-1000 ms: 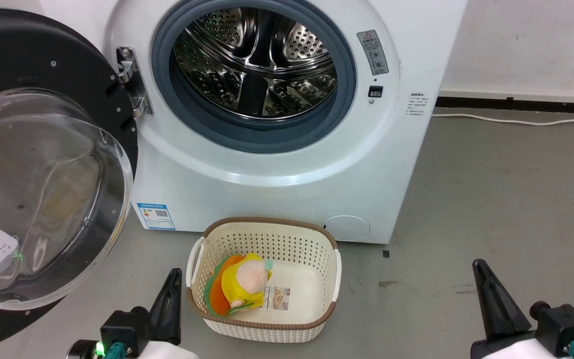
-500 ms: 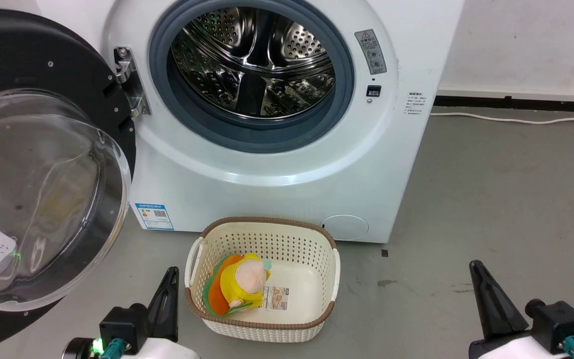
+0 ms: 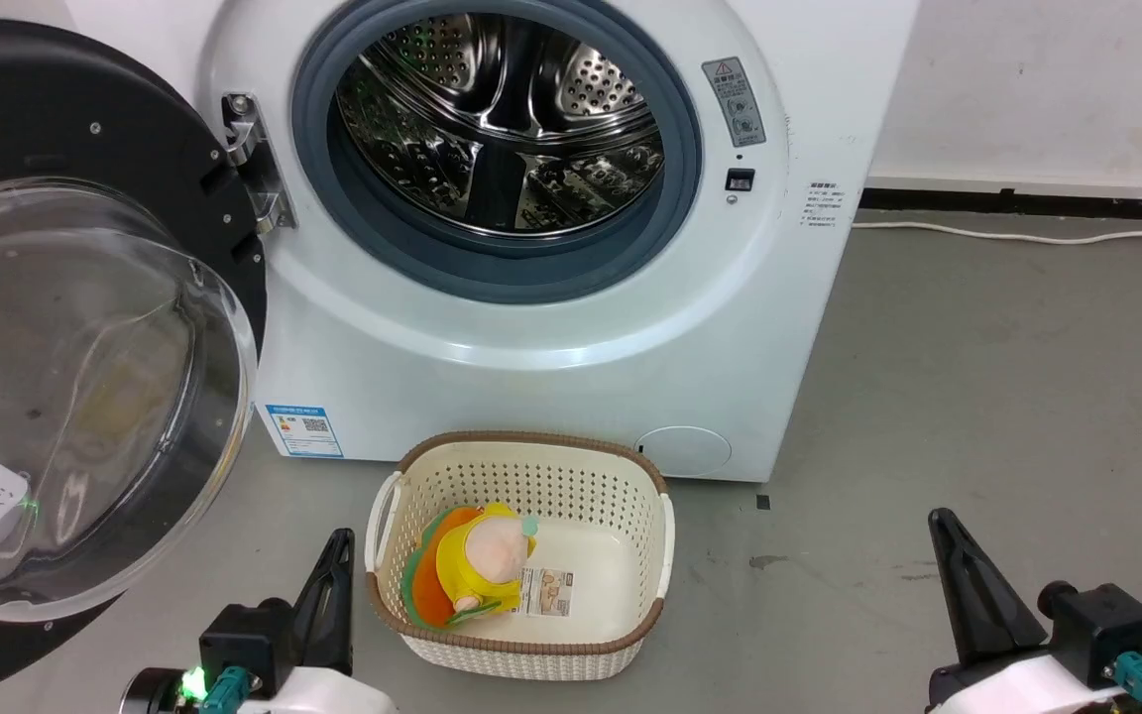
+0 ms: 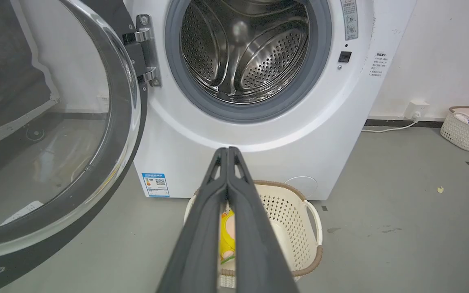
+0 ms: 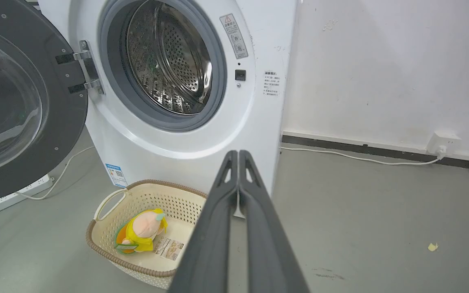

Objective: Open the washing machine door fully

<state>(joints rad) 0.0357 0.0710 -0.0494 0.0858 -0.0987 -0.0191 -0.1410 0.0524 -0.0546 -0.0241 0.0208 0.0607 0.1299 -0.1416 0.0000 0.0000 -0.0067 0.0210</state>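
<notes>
Up-left of the shut, empty left pincer [image 3: 340, 540], the washing machine door [image 3: 125, 149] stands wide open, seemingly why that pincer and the equally shut, empty right pincer [image 3: 938, 518] hang clear of it.

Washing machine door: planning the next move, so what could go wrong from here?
The washing machine door hangs wide open close to the left claw; turning left could strain its hinge. The laundry basket sits on the floor before the washing machine, so rolling forward could shove it.
</notes>
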